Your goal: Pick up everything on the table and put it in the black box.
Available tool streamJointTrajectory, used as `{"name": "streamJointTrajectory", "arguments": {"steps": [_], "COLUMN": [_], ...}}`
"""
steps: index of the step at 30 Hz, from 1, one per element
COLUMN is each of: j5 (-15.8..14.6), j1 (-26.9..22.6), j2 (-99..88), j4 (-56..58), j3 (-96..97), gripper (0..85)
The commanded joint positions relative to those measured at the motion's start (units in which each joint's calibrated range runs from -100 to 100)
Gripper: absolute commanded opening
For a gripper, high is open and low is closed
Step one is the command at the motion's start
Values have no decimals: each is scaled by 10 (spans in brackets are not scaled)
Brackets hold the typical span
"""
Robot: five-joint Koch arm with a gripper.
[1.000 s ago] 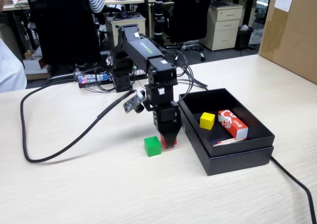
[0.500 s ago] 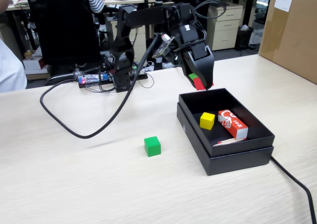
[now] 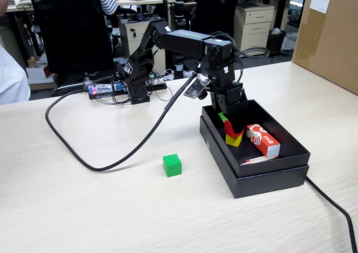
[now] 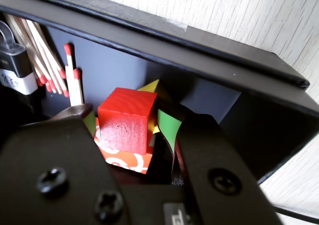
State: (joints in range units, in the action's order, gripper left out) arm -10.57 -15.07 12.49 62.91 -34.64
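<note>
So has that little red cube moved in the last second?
Yes. The red cube has gone from the table beside the green cube to inside the black box, held by the gripper just above the yellow cube.

Cubes: three, one each of green (image 3: 172, 165), red (image 4: 125, 119) and yellow (image 3: 234, 140).
Cubes on the desk (image 3: 84, 208): one, the green one.
Cubes inside the black box (image 3: 279, 152): two, the red one and the yellow one.
Black boxes: one.
Red-and-white cartons (image 3: 263, 140): one, lying in the black box.
Matches (image 4: 70, 78): a small bunch with red heads in the wrist view, too bunched to count exactly.
Robot arms (image 3: 184, 40): one, with one pincer (image 3: 230, 127).
Brown cardboard cartons (image 3: 330, 34): one, at the far right of the fixed view.
</note>
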Motion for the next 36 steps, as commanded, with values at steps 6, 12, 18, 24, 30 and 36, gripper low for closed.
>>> {"name": "streamJointTrajectory", "arguments": {"steps": [6, 12, 18, 24, 30, 36], "j5": [1, 5, 30, 48, 57, 66], "j1": [-1, 19, 80, 129, 150, 154], "j2": [-55, -199, -293, -290, -222, -83], "j4": [2, 2, 3, 5, 4, 3], "j3": [-20, -22, -10, 112, 158, 96], "gripper": [441, 441, 440, 492, 492, 485]}}
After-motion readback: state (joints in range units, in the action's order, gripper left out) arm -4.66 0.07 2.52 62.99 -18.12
